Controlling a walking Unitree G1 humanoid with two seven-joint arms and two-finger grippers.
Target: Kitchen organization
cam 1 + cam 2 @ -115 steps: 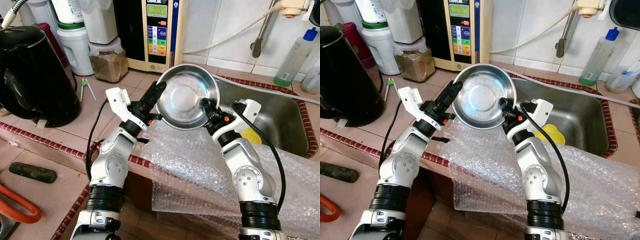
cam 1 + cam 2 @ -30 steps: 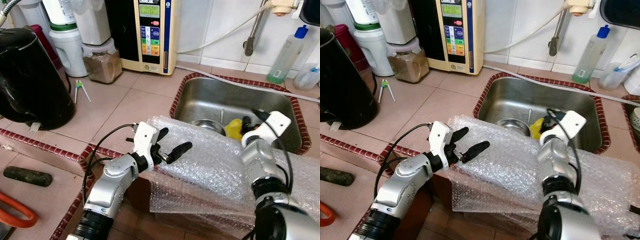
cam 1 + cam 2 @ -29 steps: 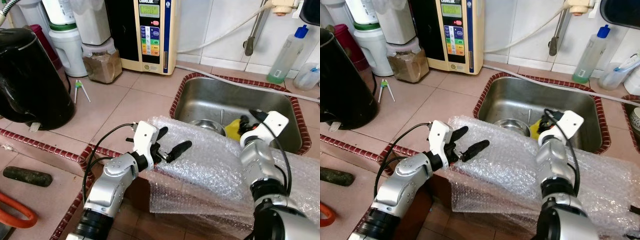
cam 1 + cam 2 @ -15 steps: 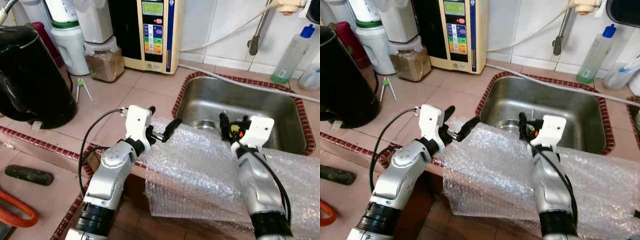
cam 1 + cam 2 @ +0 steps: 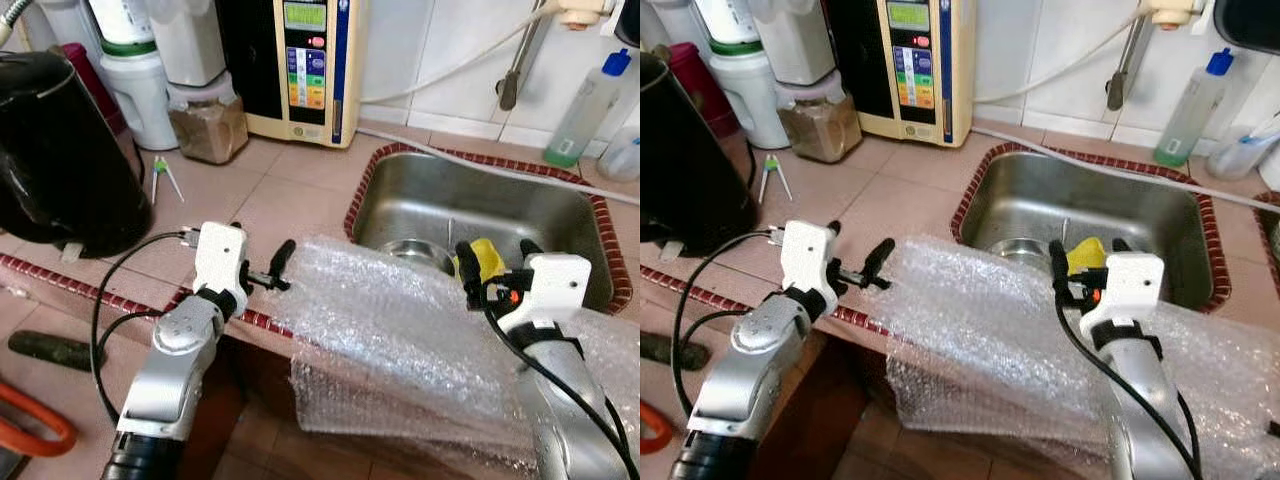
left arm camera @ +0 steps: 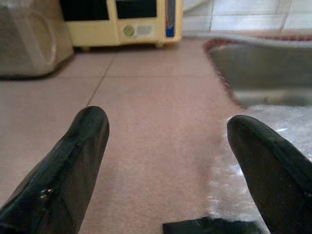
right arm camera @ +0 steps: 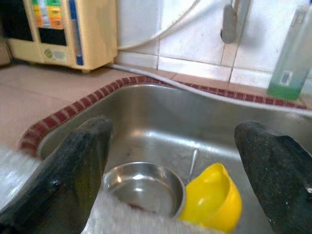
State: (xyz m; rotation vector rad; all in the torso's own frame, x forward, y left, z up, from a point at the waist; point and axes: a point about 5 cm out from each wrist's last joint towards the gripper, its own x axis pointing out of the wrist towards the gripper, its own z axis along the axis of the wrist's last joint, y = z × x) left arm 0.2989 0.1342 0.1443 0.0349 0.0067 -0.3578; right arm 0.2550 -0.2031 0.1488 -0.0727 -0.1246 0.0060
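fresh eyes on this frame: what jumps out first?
The bubble wrap draped over the counter's front edge beside the sink, with both arms over it. The left end effector hangs open at the wrap's left end; the right end effector is open, pointing into the sink at a steel bowl and a yellow cup. A black kettle stands far left.

A home kitchen; a steel sink (image 5: 560, 215) sits in the tiled tabletop (image 5: 250, 190). A black kettle (image 5: 60, 150) stands nearby; a soap bottle (image 5: 585, 105) behind.

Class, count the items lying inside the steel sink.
3: a round shiny steel bowl at the sink's near edge, with a yellow plastic cup lying beside it and a thin metal utensil behind them. The bubble wrap sheet may hide others.
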